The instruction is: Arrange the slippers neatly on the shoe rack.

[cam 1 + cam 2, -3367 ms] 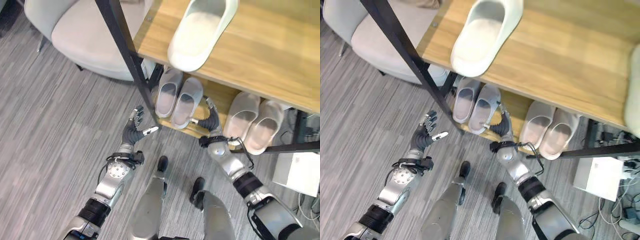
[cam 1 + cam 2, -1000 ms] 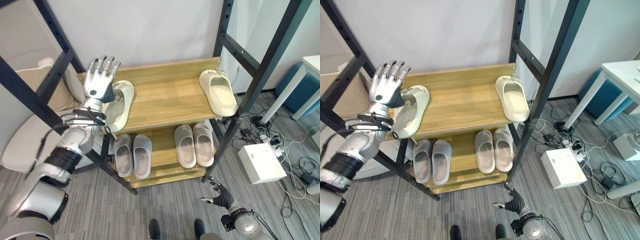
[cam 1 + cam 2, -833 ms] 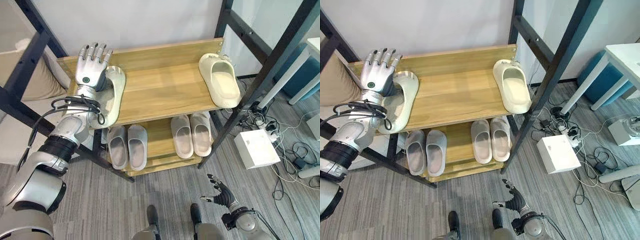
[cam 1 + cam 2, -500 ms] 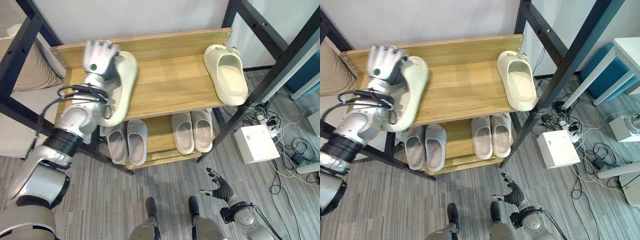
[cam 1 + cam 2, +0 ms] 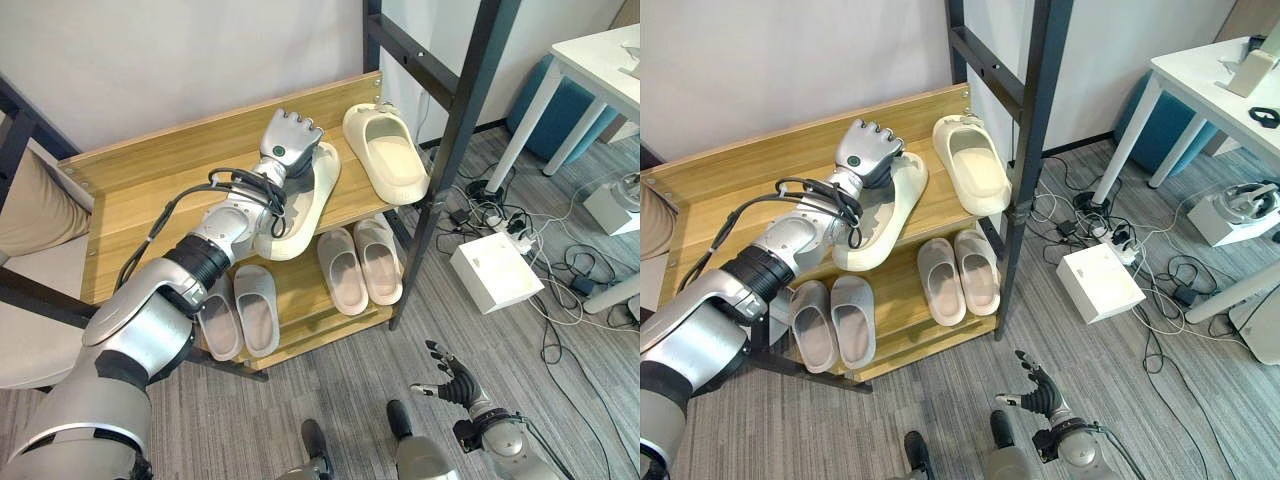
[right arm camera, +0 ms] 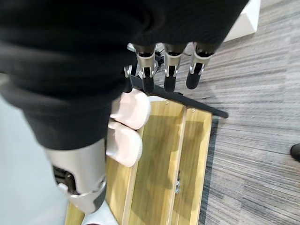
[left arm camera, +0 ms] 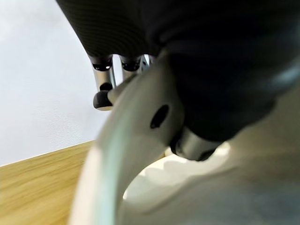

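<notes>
Slippers first: your left hand [image 5: 289, 138] has its fingers curled over the toe end of a cream slipper [image 5: 300, 205] on the top shelf [image 5: 150, 185] of the shoe rack [image 5: 455, 110]. The left wrist view confirms it, with the slipper's pale rim wrapped close under the fingertips and thumb.

Half a second ago that slipper lay at the far left end of the shelf, well apart from its mate. Now you have brought it across the board, and it lies near the second cream slipper [image 5: 387, 155] at the right end, close to the black upright. Much of the picture has also shifted because the head has turned, so judge the move by the gap between the two slippers, which has plainly closed.

For the task, this looks like the main step nearly done: the pair is together on one shelf. They are not yet neat, though. The held slipper lies at a slant, its heel swung out toward the front edge, while the other points straight back. You likely need to turn it parallel and set it just beside its mate before letting go.

Below, two pairs of grey slippers [image 5: 343, 268] sit side by side on the lower shelf [image 5: 300, 300] and seem already in order.

Your right hand [image 5: 452, 379] hangs low over the floor [image 5: 330, 390] in front of the rack, fingers spread and holding nothing.
</notes>
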Controlling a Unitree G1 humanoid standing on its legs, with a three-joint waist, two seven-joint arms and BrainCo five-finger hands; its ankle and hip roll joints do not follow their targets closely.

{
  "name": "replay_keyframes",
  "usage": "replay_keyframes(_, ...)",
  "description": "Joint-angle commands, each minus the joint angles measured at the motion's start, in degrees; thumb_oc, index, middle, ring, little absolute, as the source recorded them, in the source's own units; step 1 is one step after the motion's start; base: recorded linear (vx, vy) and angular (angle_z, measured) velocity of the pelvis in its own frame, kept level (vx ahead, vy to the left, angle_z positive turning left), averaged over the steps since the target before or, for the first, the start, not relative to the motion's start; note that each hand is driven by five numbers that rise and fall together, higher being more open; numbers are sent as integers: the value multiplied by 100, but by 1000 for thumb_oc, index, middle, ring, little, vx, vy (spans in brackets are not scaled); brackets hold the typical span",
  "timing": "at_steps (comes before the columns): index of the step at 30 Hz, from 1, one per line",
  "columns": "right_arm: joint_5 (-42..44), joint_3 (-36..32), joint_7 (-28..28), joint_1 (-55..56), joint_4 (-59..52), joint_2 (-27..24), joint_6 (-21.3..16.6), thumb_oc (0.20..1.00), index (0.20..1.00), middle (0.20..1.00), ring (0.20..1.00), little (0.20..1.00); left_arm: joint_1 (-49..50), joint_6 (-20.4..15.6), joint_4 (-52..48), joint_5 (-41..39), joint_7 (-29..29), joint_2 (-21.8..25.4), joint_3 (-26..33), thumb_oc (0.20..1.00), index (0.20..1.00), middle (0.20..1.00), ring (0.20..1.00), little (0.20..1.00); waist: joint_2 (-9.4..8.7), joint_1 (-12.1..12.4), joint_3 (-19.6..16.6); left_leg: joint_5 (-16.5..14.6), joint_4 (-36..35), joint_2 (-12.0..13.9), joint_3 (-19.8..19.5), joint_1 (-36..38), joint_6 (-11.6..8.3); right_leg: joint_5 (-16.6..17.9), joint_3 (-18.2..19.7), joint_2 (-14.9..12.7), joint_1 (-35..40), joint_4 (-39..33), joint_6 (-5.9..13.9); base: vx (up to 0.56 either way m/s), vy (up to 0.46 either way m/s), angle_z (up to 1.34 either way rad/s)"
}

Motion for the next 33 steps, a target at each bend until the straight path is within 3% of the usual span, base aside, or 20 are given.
replay_keyframes(1, 226, -253, 30, -72, -526, -168, -157, 1000, 1000, 1000, 1000, 1000, -1014, 139, 717, -188, 96, 91, 46, 200, 200, 200, 200, 200, 48, 63, 78, -894, 4, 27, -133, 671, -115, -790, -136, -77, 97, 361, 380, 14, -37, -5)
replay_keyframes(14, 318, -166, 209, -105, -638, -185, -145, 1000, 1000, 1000, 1000, 1000, -1524, 517, 2630, -1091, -119, -571, 317, 200, 200, 200, 200, 200, 43, -27, -15, -853, 4, 74, -157, 734, -144, -793, -175, -13, 198, 274, 346, 18, -33, -1)
replay_keyframes(21, 333, -63, 225, -141, -595, -156, -140, 1000, 1000, 1000, 1000, 1000, -1691, 422, 2432, -1376, 35, -913, 427, 200, 200, 200, 200, 200, 36, -1, -46, -867, 4, 55, -187, 759, -135, -803, -251, -19, 273, 245, 341, 6, -13, 3)
replay_keyframes(22, 333, -64, 213, -142, -590, -141, -137, 1000, 1000, 1000, 1000, 1000, -1684, 401, 2358, -1459, 92, -967, 489, 307, 307, 307, 307, 307, 35, 2, -47, -870, 4, 47, -193, 760, -131, -803, -254, -18, 279, 244, 339, 4, -14, 6)
replay_keyframes(23, 336, -60, 200, -145, -586, -132, -137, 1000, 1000, 1000, 1000, 1000, -1700, 370, 2265, -1539, 150, -1016, 527, 1000, 1000, 1000, 1000, 1000, 32, 6, -46, -872, 4, 45, -198, 760, -129, -806, -260, -22, 286, 243, 336, -5, -15, 9)
replay_keyframes(33, 303, -24, 72, -222, -491, -23, -64, 1000, 1000, 1000, 1000, 1000, -1451, 222, 1216, -2143, 586, -1248, 960, 1000, 1000, 1000, 1000, 1000, 39, 40, -40, -876, 4, 42, -204, 756, -117, -804, -282, -32, 331, 219, 311, -3, -2, 3)
